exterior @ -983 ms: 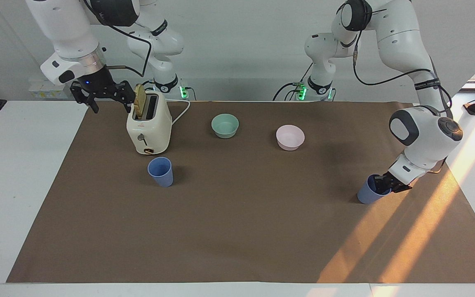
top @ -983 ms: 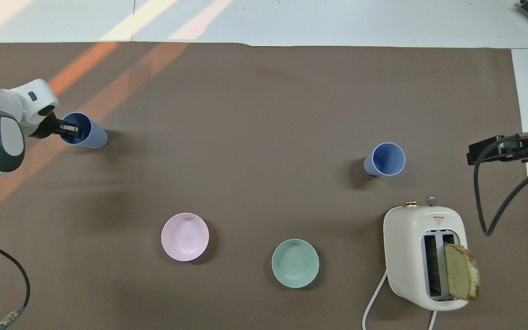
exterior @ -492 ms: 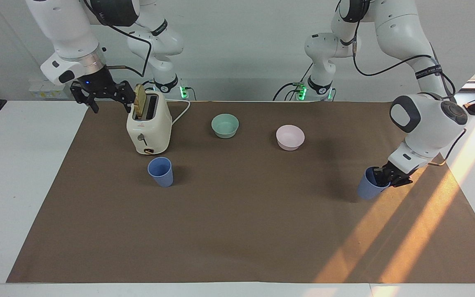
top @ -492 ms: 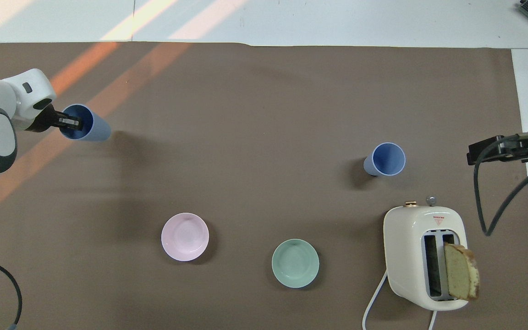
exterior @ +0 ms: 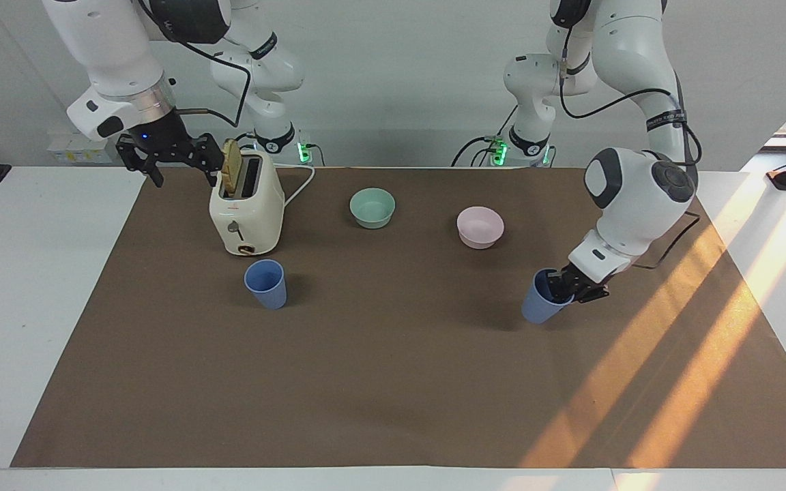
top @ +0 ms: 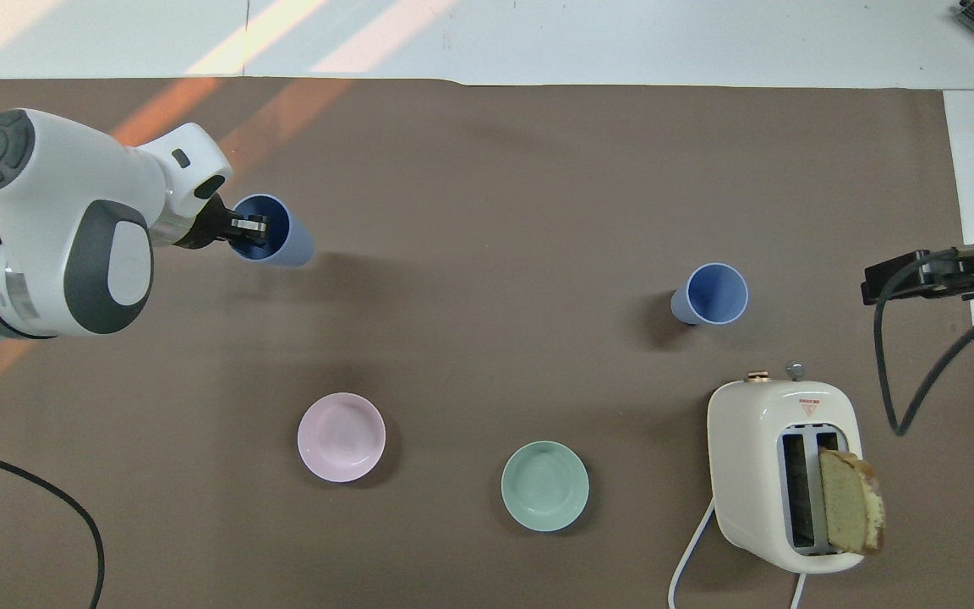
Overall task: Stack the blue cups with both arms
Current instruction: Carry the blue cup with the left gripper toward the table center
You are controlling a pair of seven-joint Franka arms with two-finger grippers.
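Note:
My left gripper (exterior: pixel 561 289) is shut on the rim of one blue cup (exterior: pixel 536 307), with one finger inside it. It holds the cup tilted, low over the brown mat, toward the left arm's end; they also show in the overhead view, gripper (top: pixel 250 230) and cup (top: pixel 288 244). The other blue cup (exterior: pixel 265 283) stands upright on the mat, just farther from the robots than the toaster; it also shows in the overhead view (top: pixel 711 293). My right gripper (exterior: pixel 185 169) hangs open and empty in the air beside the toaster, at the mat's edge; the right arm waits.
A cream toaster (exterior: pixel 246 204) with a bread slice (top: pixel 850 503) in one slot stands toward the right arm's end. A pale green bowl (exterior: pixel 372 206) and a pale pink bowl (exterior: pixel 480 226) sit near the robots. The brown mat (exterior: pixel 393 382) covers the table.
My left gripper has lifted its blue cup and carried it toward the middle of the table, closer to the pink bowl. The right arm and the other cup have not moved.

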